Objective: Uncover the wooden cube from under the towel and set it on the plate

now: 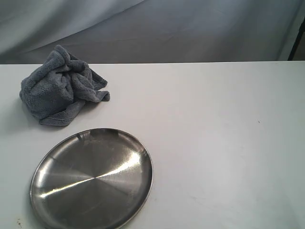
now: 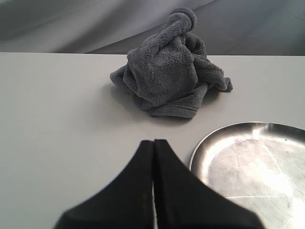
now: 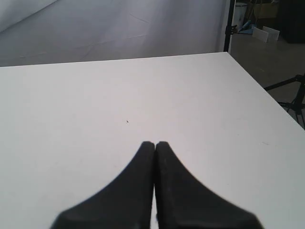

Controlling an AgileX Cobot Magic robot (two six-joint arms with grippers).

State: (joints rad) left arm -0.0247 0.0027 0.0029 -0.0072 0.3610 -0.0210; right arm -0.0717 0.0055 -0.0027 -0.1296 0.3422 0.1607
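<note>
The grey-blue towel (image 1: 62, 88) lies bunched in a heap at the back left of the white table; the left wrist view shows the towel (image 2: 169, 76) ahead of my left gripper. The wooden cube is hidden. The shiny steel plate (image 1: 93, 179) sits at the front left, with nothing on it, and the plate (image 2: 252, 167) shows beside the left fingers. My left gripper (image 2: 154, 141) is shut on nothing, well short of the towel. My right gripper (image 3: 155, 143) is shut on nothing over bare table. Neither gripper shows in the exterior view.
The white table (image 1: 214, 143) ends at a grey backdrop cloth (image 1: 167, 28). The table's right edge (image 3: 262, 90) shows in the right wrist view, with a black stand (image 3: 229, 28) and floor clutter beyond it.
</note>
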